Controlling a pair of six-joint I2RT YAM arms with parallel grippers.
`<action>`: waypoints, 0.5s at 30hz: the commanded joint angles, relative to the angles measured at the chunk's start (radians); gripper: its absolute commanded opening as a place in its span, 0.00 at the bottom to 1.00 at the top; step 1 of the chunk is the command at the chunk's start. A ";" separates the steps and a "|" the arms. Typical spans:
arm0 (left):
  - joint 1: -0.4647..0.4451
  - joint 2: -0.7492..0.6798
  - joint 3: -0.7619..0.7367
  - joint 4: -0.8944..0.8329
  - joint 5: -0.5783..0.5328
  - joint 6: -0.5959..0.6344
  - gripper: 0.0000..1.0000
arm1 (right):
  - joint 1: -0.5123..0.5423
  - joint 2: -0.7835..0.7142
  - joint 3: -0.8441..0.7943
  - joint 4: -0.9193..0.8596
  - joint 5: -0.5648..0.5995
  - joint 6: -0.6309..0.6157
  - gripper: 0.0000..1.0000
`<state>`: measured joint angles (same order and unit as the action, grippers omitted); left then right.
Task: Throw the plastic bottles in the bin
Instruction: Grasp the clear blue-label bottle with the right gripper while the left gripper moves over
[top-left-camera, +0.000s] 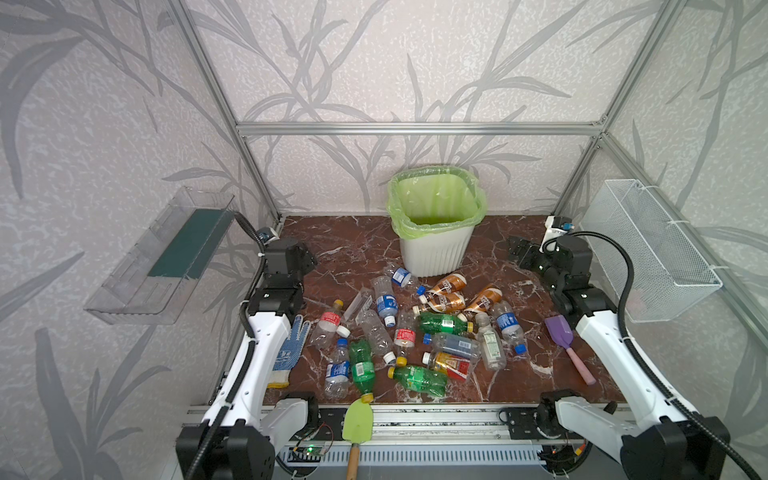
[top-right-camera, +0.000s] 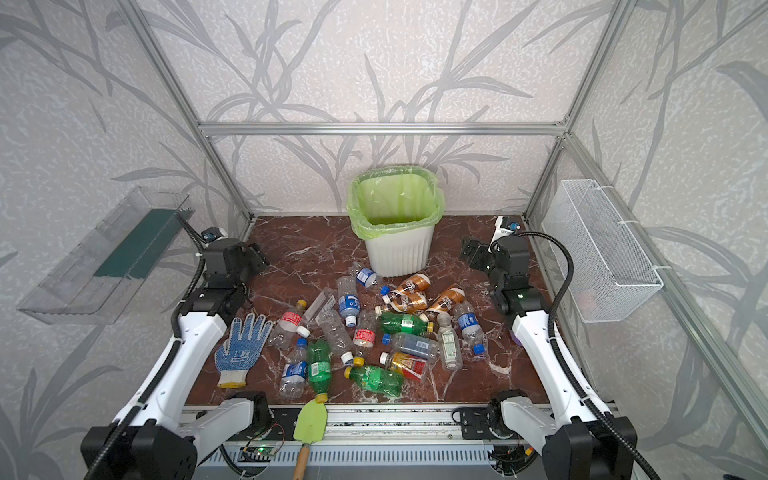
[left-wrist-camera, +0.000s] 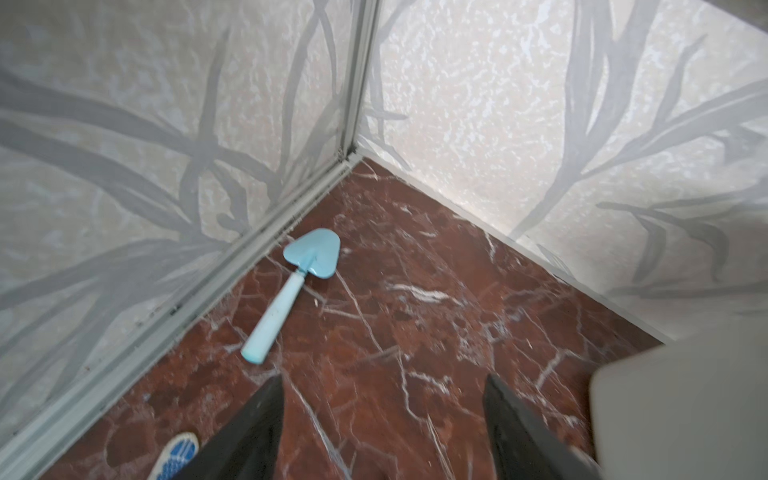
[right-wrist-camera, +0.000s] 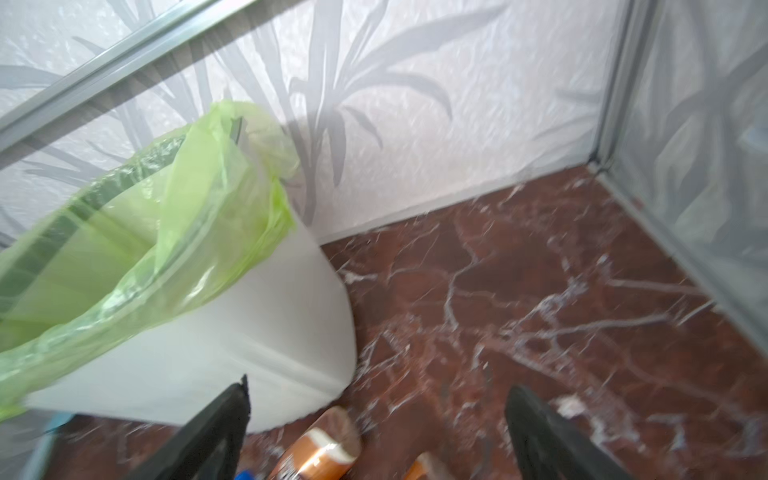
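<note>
Green-lined white ribbed bin (top-left-camera: 434, 249) looked empty; I saw every small plastic bottle (top-left-camera: 444, 323) lying on the marble counter (top-left-camera: 332, 249), none thrown. Both jaws gaped, holding nothing.

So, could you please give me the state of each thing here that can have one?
bin: upright, lined, no bottle visible inside.
plastic bottles: lying scattered on the table, none held.
left gripper: fingers apart, holding nothing.
right gripper: fingers apart, holding nothing.
glove: lying flat.
wire basket: hanging on the wall.
</note>
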<state>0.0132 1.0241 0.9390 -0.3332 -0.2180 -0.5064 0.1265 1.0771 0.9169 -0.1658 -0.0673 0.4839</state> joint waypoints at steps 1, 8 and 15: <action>-0.007 -0.094 0.011 -0.183 0.137 -0.083 0.75 | 0.067 -0.031 -0.039 -0.246 -0.166 0.183 0.99; -0.013 -0.212 -0.028 -0.322 0.271 -0.055 0.75 | 0.229 -0.061 0.103 -0.730 0.139 0.130 0.99; -0.018 -0.268 -0.080 -0.383 0.339 -0.061 0.75 | 0.232 -0.117 0.076 -0.828 0.185 0.110 0.99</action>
<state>-0.0010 0.7811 0.8722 -0.6498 0.0723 -0.5545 0.3557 0.9718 0.9966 -0.8810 0.0574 0.5911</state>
